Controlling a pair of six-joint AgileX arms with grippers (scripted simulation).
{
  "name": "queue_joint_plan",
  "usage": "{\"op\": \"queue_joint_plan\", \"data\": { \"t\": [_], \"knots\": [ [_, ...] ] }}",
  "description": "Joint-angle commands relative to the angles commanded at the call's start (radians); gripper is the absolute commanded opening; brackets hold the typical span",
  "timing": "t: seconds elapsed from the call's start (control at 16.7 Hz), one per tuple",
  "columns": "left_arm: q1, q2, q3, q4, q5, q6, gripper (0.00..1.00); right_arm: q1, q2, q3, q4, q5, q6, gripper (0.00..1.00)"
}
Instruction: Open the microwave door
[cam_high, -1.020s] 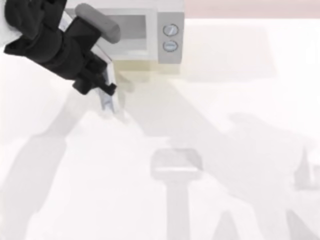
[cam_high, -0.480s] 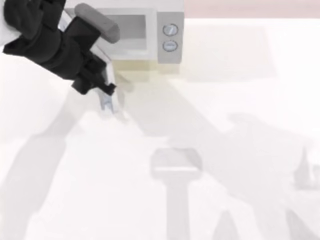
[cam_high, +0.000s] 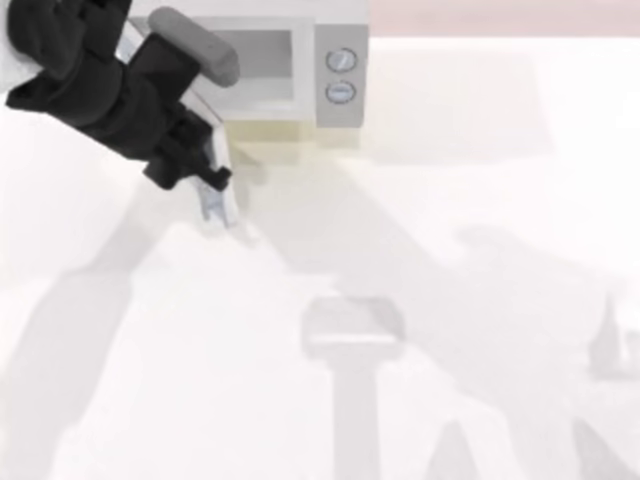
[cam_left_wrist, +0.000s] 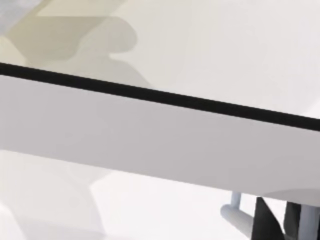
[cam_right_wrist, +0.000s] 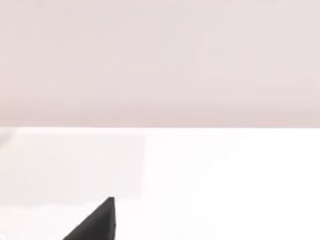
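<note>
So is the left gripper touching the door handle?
Touching. The left wrist view shows a finger against the handle; the top view puts the left gripper at the door edge.

Table (cam_high: 480, 200): white, bare where I looked, crossed by soft grey shadows.
Back wall (cam_right_wrist: 160, 60): pale pink.

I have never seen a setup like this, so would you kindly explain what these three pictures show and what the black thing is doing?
This is a simulated table with two AgileX arms. The top view looks down from above. At the back stands the microwave, its two knobs stacked on its right side. The microwave door is swung open, showing the pale inside. The black shape is the left arm; the left gripper is at the door's handle. The left wrist view shows the door close up, edge-on, with the bar handle low in the corner. The right wrist view shows bare table, wall and a black gripper finger; the right arm itself is not seen from above.
</note>
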Motion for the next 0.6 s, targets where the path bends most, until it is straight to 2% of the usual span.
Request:
{"op": "queue_joint_plan", "data": {
  "t": [0.3, 0.6],
  "knots": [
    [0.002, 0.001, -0.003, -0.004, 0.011, 0.014, 0.0, 0.0, 0.0, 0.0, 0.0, 0.0, 0.0, 1.0],
    [0.054, -0.011, -0.011, -0.042, 0.065, 0.137, 0.0, 0.0, 0.0, 0.0, 0.0, 0.0, 0.0, 1.0]
  ]
}}
